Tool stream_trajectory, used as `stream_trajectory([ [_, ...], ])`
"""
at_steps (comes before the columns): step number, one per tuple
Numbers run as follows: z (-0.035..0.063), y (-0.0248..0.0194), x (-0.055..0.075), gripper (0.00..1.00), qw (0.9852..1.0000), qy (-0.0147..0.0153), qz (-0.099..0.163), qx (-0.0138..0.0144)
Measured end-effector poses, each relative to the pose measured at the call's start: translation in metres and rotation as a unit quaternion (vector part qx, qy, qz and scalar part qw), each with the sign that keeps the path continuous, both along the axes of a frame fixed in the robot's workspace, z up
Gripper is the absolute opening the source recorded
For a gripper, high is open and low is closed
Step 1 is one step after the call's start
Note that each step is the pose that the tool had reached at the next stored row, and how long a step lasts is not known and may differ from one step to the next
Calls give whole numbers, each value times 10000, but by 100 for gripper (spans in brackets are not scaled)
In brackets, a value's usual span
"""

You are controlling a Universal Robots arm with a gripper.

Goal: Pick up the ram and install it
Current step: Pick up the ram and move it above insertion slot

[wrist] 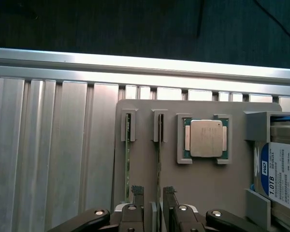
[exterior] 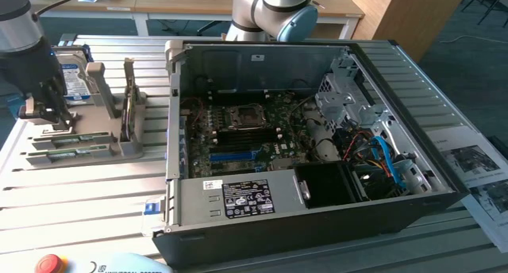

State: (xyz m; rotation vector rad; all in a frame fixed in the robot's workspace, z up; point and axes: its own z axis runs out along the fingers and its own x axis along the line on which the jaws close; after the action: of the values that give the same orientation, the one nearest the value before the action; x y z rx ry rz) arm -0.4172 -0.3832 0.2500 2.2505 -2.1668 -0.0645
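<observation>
While I hang over the holder, exterior view: gripper (exterior: 54, 119) low above the grey holder (exterior: 119, 147), where the ram (exterior: 75, 140) sits slotted; open computer case (exterior: 381, 207) well apart.
Wrist view, hand: fingers (wrist: 137, 192) spread, straddling the ram (wrist: 159, 154), not clamped.
Handling: I judge it light, stiff, thin and fragile; pinch its flat faces.
Holder contents: second stick (wrist: 128, 159), processor chip (wrist: 206, 138), hard drive (wrist: 280, 169).

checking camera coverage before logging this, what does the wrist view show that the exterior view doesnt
Wrist view adds: the square processor chip in its pocket of the grey holder, and the claw open, its fingertips flanking one edge-on ram stick. Exterior view adds: the open computer case with its motherboard, the power supply and a red button. Shared: the grey holder, the ram stick, the claw and the blue-labelled hard drive.
</observation>
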Motion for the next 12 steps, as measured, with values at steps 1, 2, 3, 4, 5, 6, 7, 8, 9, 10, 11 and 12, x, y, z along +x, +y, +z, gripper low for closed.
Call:
stream_trajectory([
  [1, -5, 0, 0, 30, 10000, 0, 0, 0],
  [2, -5, 0, 0, 30, 10000, 1, 0, 0],
  [3, -5, 0, 0, 30, 10000, 1, 0, -1],
  [4, -5, 0, 0, 30, 10000, 1, 0, -1],
  [5, -6, 0, 0, 30, 10000, 1, 0, 0],
  [6, -6, 0, 0, 30, 10000, 0, 0, 0],
  [7, -7, 0, 0, 30, 10000, -1, 0, 0],
  [8, -8, -2, 0, 30, 10000, -1, -2, 0],
  [9, -7, -6, 0, 30, 10000, -1, -1, 0],
  [10, -7, -10, 1, 30, 10000, 0, 0, 0],
  [11, -6, -15, 1, 30, 10000, 0, 0, 0],
  [12, -7, -19, 1, 30, 10000, 0, 0, 0],
])
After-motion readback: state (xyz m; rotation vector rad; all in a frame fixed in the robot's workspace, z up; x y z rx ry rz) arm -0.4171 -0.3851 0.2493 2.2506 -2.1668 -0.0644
